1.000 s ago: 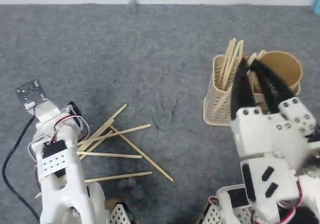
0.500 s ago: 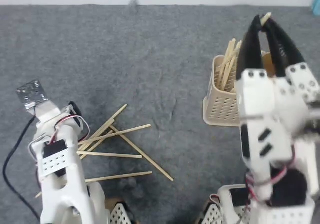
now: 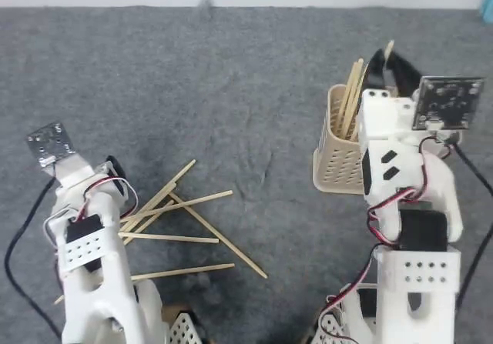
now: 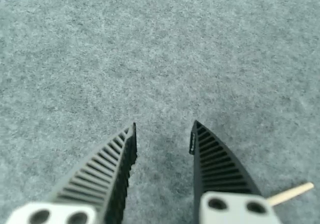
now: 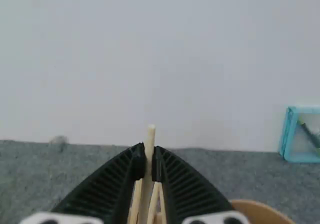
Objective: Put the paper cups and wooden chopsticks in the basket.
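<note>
My right gripper (image 5: 148, 159) is shut on a wooden chopstick (image 5: 149, 139) and holds it upright above the cream basket (image 3: 339, 163); in the high view the right gripper (image 3: 389, 59) sits over the basket's far side. Several chopsticks (image 3: 354, 90) stand in the basket. A paper cup's rim (image 5: 260, 209) peeks out below the fingers. More chopsticks (image 3: 181, 225) lie scattered on the grey mat at the left. My left gripper (image 4: 162, 139) is open low over bare mat, with a chopstick tip (image 4: 292, 193) beside one finger.
A grey felt mat (image 3: 231, 90) covers the table, with a white wall beyond its far edge. A light blue box (image 5: 302, 134) stands at the far right against the wall. The left arm (image 3: 85, 244) rises at the front left.
The right arm moved down and across over the basket, holding the chopstick upright; its wrist camera board now faces up. The left arm stayed still.
</note>
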Available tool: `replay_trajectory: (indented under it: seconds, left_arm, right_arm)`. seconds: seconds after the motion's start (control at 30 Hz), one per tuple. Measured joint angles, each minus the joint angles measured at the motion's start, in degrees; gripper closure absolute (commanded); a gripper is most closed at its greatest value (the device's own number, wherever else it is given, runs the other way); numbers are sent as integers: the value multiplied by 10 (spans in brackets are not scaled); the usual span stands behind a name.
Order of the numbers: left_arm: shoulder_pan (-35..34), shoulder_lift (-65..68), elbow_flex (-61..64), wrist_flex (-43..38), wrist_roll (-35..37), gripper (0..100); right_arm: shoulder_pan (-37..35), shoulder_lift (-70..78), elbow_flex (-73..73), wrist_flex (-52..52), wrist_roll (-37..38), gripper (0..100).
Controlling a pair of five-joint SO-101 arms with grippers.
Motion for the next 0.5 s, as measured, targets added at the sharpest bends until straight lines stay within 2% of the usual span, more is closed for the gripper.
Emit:
replay_trajectory:
  seconds: [0.33,0.5]
  left_arm:
    - [0,0,0,0,0,832]
    - [0,0,0,0,0,832]
  right_arm:
    - [-4,1,120,0,0,981]
    - [-4,0,127,-2,0,867]
